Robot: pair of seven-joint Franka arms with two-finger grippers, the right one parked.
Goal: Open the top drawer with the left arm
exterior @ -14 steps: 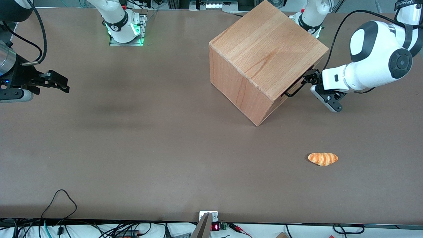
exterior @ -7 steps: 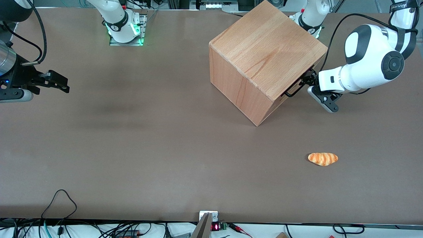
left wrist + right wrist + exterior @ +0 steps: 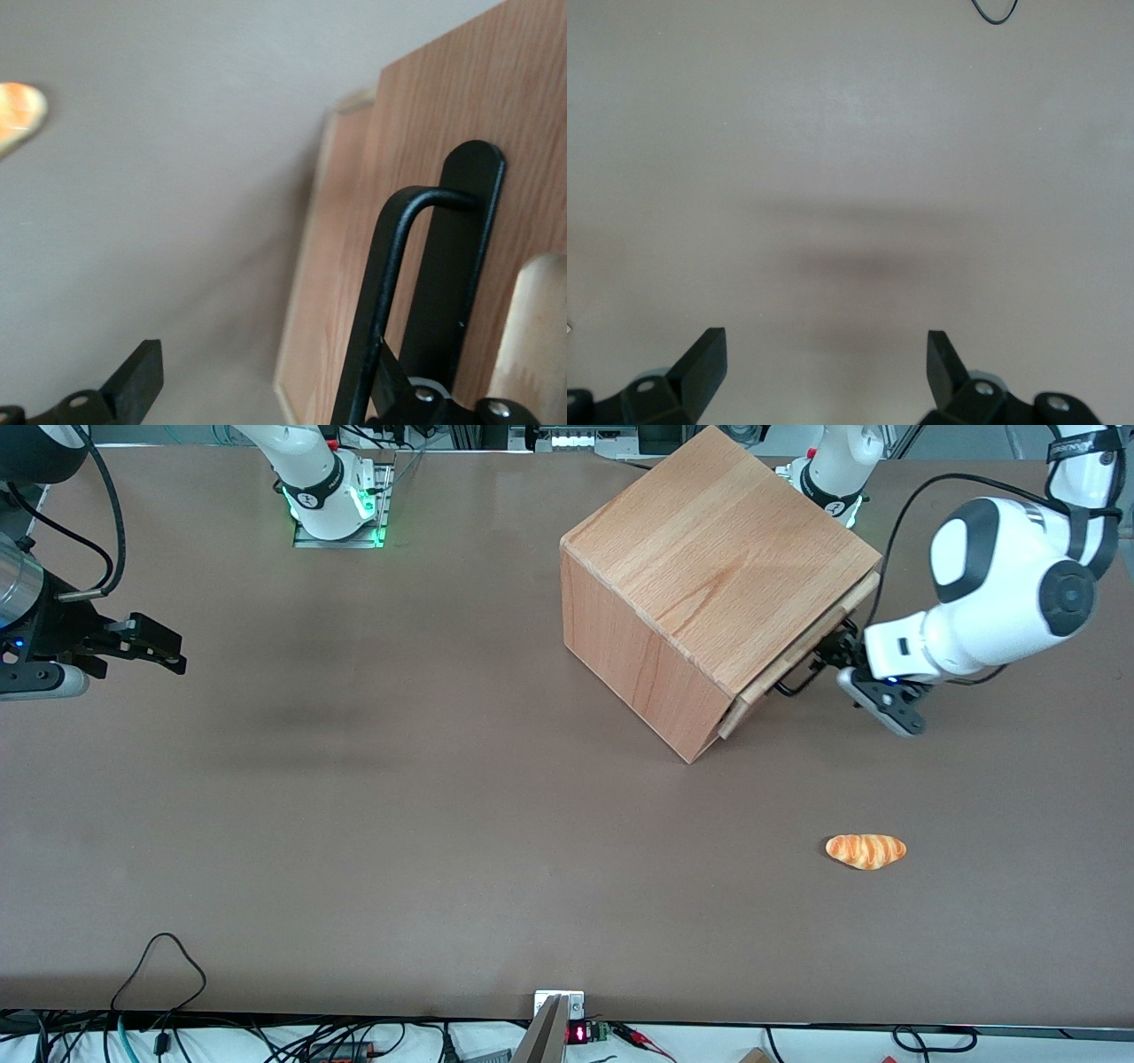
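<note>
The left arm's end effector (image 3: 837, 654), fingers spread, one hooked inside the black handle (image 3: 390, 292), sits at the cabinet (image 3: 709, 584) front, where the top drawer (image 3: 797, 664) stands slightly out; a bread roll (image 3: 866, 850) lies nearer the front camera.

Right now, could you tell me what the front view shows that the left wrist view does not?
Only the front view shows the whole cabinet and the left arm. Only the left wrist view shows the handle close up, hooked by one finger of the open gripper. Both show the top drawer pulled slightly out and the bread roll.
</note>
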